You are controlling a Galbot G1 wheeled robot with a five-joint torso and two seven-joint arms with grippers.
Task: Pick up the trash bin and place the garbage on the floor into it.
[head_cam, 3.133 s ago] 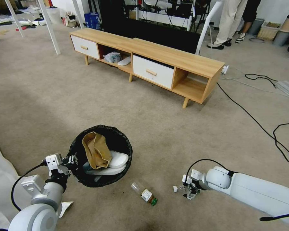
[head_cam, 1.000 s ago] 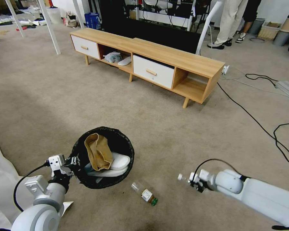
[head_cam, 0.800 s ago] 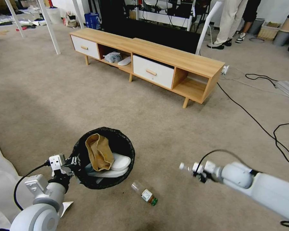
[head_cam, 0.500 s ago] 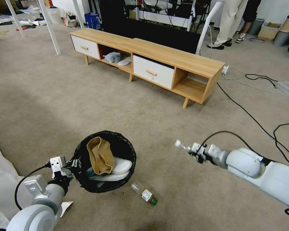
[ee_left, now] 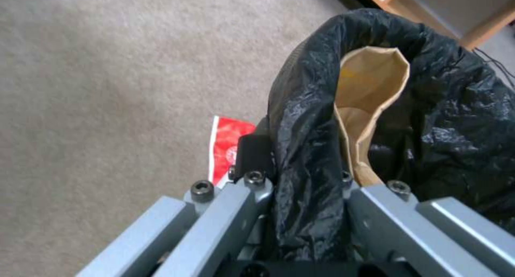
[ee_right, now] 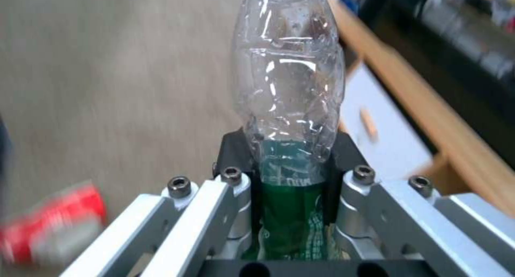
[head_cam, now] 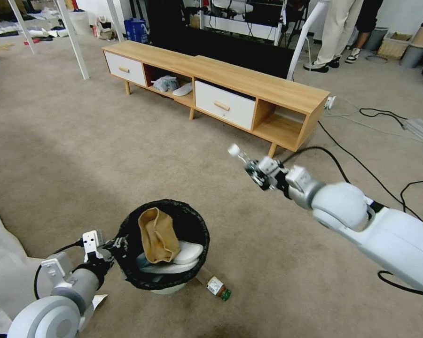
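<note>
Beige-grey carpet, the floor (head_cam: 80,155), spreads out to a long wooden TV cabinet (head_cam: 230,89) with white drawers at the back. Near the head view's bottom edge, the left gripper (head_cam: 112,245) is clamped on the rim of the trash bin (head_cam: 167,287), its fingers (ee_left: 252,188) pinching the black bag liner (ee_left: 305,156) folded over the edge. A brown paper bag (head_cam: 156,235) stands inside the bin over some pale white pieces. Just beside the bin's base on the right, a small bottle with a label (head_cam: 218,288) lies on the carpet. In the left wrist view a red-white packet (ee_left: 228,146) lies flat on the carpet next to the bin.

Up and to the right of the bin, well apart from it, the right gripper (head_cam: 254,170) hangs in the air, closed around a clear bottle (ee_right: 289,80). It holds the bottle by the green-labelled part, and the clear end pokes out past the fingertips toward the cabinet. The small labelled bottle, a red blur in the right wrist view, sits on the carpet below it.
</note>
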